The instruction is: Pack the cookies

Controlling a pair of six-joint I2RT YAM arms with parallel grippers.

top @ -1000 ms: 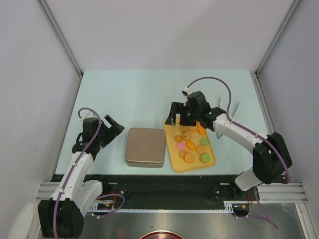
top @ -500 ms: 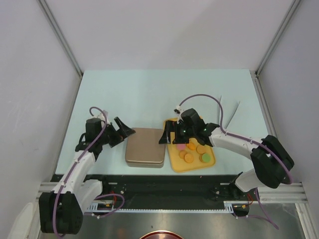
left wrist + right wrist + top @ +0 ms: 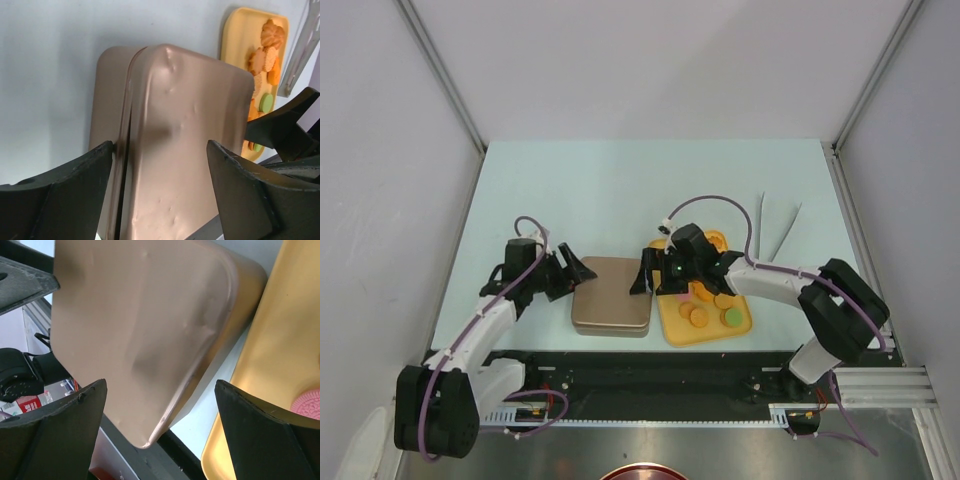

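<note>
1. Pale blue table (image 3: 620,190) in front of you: the brown tin (image 3: 611,294) sits lid-on just beside the yellow tray (image 3: 667,322).
2. Your left gripper (image 3: 570,276) is at the tin's left edge, fingers apart.
3. Your right gripper (image 3: 642,274) is at its right edge, fingers also spread.
4. You'll see the cookies (image 3: 699,316) lying on the tray, partly hidden under the right arm.
</note>
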